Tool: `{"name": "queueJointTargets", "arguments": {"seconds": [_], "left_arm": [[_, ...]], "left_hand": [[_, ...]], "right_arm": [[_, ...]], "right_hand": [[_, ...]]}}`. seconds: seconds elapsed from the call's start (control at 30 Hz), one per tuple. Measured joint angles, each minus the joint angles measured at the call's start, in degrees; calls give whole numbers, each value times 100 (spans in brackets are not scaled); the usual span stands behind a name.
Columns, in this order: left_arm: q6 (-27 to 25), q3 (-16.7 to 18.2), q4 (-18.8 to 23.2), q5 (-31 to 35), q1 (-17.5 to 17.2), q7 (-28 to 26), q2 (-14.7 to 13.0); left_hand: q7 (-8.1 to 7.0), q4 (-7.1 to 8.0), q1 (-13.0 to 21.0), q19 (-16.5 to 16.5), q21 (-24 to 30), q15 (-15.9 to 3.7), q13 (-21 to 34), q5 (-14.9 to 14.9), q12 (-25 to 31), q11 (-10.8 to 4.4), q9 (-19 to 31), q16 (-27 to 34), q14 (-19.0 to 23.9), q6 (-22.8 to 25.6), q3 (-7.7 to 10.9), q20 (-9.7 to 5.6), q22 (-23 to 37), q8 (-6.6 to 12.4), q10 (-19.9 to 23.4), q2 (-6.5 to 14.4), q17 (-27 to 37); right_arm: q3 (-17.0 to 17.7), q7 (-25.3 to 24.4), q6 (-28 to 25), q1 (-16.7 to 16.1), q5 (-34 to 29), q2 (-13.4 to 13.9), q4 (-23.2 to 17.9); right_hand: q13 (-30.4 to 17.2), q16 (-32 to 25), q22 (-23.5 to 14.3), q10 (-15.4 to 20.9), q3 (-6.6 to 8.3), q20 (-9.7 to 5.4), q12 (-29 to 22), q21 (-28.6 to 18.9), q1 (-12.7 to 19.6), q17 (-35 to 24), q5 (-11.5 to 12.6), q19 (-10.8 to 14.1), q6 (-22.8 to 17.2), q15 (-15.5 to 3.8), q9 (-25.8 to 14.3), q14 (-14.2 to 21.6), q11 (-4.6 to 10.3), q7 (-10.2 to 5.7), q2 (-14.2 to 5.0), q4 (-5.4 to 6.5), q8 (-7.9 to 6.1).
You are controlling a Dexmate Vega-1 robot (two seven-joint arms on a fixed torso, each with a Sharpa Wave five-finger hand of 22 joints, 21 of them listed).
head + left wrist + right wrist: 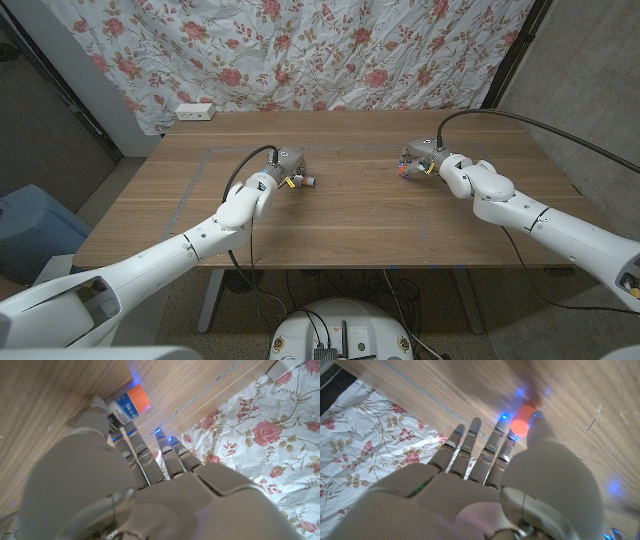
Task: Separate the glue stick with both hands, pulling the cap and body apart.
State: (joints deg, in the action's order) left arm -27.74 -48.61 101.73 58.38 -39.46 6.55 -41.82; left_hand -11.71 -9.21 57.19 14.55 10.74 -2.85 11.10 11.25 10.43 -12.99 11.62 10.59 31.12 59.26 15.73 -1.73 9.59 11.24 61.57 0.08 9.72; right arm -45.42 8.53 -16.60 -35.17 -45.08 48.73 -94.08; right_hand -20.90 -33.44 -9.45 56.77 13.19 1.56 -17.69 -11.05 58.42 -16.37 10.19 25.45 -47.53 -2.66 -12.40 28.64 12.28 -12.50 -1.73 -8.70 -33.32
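The glue stick is in two parts, well apart on the wooden table (340, 215). My left hand (284, 168) holds the white body (307, 181), which pokes out toward the table's middle. In the left wrist view the body (131, 404) shows a blue-printed label and an orange band, pinched between the thumb and the fingers (140, 452) of the left hand (125, 480) close above the wood. My right hand (422, 160) is just right of the table's middle with the small orange cap (404, 170). In the right wrist view the cap (524, 417) sits pinched at the fingertips of the right hand (495, 485).
A white power strip (195, 111) lies at the table's back left edge. A flowered cloth (330, 50) hangs behind the table. Faint tape lines (200, 170) mark the tabletop. A blue bin (30, 230) stands on the floor to the left.
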Motion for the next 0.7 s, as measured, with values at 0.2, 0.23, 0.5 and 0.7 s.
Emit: {"name": "queueJointTargets", "arguments": {"seconds": [0.2, 0.23, 0.5, 0.7], "left_arm": [[-6, 11, 15, 21, -4, 44, -12], [-7, 11, 15, 23, -4, 48, -12], [-7, 16, 23, 51, -7, 114, -18], [-24, 20, 41, 73, -14, 174, -32]], "left_hand": [[4, -8, -70, -21, 0, 0, -2, 25, -1, 1, 14, 0, 0, -15, -8, 22, 0, -24, -1, 78, 0], [6, -8, -71, -35, 0, -4, -2, 25, -2, 13, 13, 0, -4, -17, -8, 35, 0, -29, -13, 78, 0], [5, -8, -125, -72, 0, 8, -3, 25, -6, 1, 2, -22, -52, -136, -8, 71, 0, -44, -105, 132, 0], [-1, -9, -164, -127, 0, 5, -4, 25, -7, 3, -8, -22, -111, -296, -8, 78, 1, -46, -272, 167, 0]], "right_arm": [[-33, 59, -37, 12, -69, -20, 28], [-37, 59, -37, 14, -69, -24, 33], [-64, 162, -68, 41, -120, -41, 56], [-79, 245, -87, 65, -126, -53, 69]], "right_hand": [[-25, 0, 0, -81, -24, 20, 39, 0, -45, 0, 0, -20, 61, -11, 0, -72, 0, -1, 45, 24, 10], [-25, 0, 0, -81, -24, 28, 40, 0, -45, 0, 0, -28, 70, -10, 0, -71, 0, -10, 45, 24, 10], [-61, 41, 0, -413, -103, 71, 169, 0, -124, 16, 5, -71, 339, 12, 10, -155, -20, 9, 123, 7, 155], [-105, 96, 0, -667, -182, 136, 267, 0, -218, 43, 12, -53, 535, 0, 16, -288, -19, 8, 217, 25, 260]]}}
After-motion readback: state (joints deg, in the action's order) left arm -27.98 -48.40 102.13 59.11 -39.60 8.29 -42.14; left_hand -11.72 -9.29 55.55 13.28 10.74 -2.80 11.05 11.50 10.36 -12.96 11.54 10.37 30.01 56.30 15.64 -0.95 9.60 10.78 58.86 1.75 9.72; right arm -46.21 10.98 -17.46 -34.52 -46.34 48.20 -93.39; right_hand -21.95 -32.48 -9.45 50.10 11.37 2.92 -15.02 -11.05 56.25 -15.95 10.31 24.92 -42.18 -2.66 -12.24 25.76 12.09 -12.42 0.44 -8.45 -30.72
